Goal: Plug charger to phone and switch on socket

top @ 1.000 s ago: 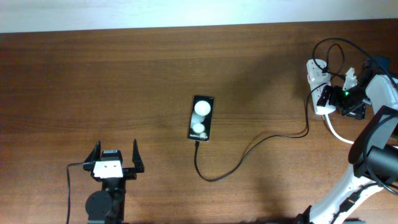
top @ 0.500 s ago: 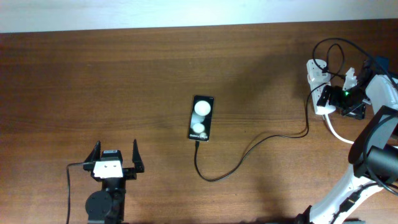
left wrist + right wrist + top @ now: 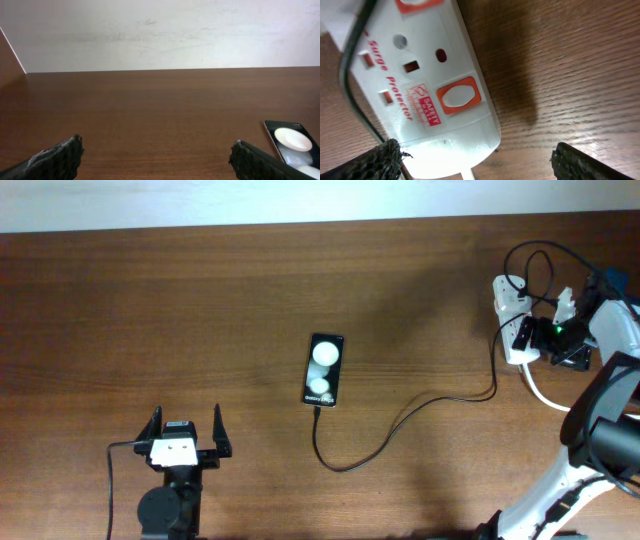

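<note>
We see the phone [image 3: 323, 370] lying flat near the middle of the table [image 3: 150, 300]. The charger [image 3: 400, 420] loops from the phone's near end towards the socket [image 3: 507, 300] by the right edge. Our right claw [image 3: 475, 152] hangs spread wide over the socket, near its red-framed switch [image 3: 460, 95]. Our left claw [image 3: 187, 420] stands wide, holding nothing, by the near edge.

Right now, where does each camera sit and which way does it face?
Overhead: fixed above the table, looking straight down at phone, charger and socket; left jaws and right jaws show.
Left wrist: low over the table, facing the far wall; own jaws at bottom corners.
Right wrist: close above the socket, looking down; own jaws at bottom corners.
Shared: phone in overhead and left wrist; socket in overhead and right wrist.
</note>
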You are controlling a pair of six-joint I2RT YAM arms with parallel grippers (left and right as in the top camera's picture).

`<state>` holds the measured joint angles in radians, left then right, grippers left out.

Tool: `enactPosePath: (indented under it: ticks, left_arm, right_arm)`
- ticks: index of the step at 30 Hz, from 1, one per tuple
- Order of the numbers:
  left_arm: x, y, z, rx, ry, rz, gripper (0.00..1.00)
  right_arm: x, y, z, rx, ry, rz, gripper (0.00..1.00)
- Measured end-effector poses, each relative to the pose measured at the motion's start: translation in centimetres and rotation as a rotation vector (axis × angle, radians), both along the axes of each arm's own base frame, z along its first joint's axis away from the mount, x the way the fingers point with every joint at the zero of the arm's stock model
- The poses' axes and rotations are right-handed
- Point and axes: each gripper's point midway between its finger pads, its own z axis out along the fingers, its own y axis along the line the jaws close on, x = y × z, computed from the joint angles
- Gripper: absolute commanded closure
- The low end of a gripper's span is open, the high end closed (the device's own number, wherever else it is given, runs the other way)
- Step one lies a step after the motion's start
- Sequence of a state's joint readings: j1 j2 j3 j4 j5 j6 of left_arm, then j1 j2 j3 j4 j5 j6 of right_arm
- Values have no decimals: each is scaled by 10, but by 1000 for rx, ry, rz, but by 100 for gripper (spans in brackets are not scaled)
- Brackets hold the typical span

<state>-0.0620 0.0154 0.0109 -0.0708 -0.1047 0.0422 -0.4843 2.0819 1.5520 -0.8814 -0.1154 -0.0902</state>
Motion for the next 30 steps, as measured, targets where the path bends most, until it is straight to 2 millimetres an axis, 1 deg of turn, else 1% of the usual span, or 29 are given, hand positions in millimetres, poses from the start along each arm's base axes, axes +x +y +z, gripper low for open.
enactPosePath:
  ticks: [1,2,3,4,5,7,8,9,10,11,13,14,15,16,18,19,20,21,22,25,28,29,30]
  left_arm:
    - [0,0,0,0,0,0,1]
    - [0,0,0,0,0,0,1]
    - [0,0,0,0,0,0,1]
    - [0,0,0,0,0,0,1]
    - [0,0,0,0,0,0,1]
    - [0,0,0,0,0,0,1]
    - [0,0,0,0,0,0,1]
    - [0,0,0,0,0,0,1]
    - [0,0,0,0,0,0,1]
    - [0,0,0,0,0,-1,1]
    - [0,0,0,0,0,-2,1]
    - [0,-1,0,0,0,-3,1]
    - [0,-1,0,0,0,-3,1]
    - [0,-1,0,0,-1,-3,1]
    - [0,-1,0,0,0,-3,1]
    - [0,-1,0,0,0,-3,1]
    - [0,-1,0,0,0,-3,1]
    - [0,-1,0,0,0,-3,1]
    - [0,-1,0,0,0,-3,1]
    - [0,-1,0,0,0,-3,1]
    - [0,-1,0,0,0,-3,1]
    - [0,-1,0,0,0,-3,1]
    - [0,-1,0,0,0,-3,1]
  right_arm:
    - [1,-1,9,-13,-19,0,1]
    - [6,-4,46,-55,-98,0,1]
    - [7,-5,62,-76,-131,-1,1]
    - [7,-5,88,-106,-185,-2,1]
    - [6,-5,105,-125,-221,-1,1]
    - [2,-3,149,-176,-312,-4,1]
    - [0,-2,164,-194,-346,-4,1]
    - [-2,-1,176,-207,-371,-4,1]
    - [-9,2,203,-237,-429,-4,1]
    - [-12,5,217,-254,-461,-3,1]
    - [-23,22,259,-301,-558,20,1]
    - [-26,42,281,-318,-618,61,1]
    - [-28,64,296,-319,-665,108,1]
    - [-28,97,312,-308,-720,185,1]
    - [-27,141,322,-272,-766,298,1]
    - [-26,170,324,-243,-783,372,1]
    - [-26,187,324,-226,-791,416,1]
    - [-28,199,324,-213,-796,447,1]
    - [-30,205,322,-207,-796,463,1]
    - [-42,207,305,-197,-765,471,1]
    - [-50,206,277,-183,-705,474,1]
    - [-57,206,255,-170,-645,479,1]
    - [-62,206,243,-160,-605,481,1]
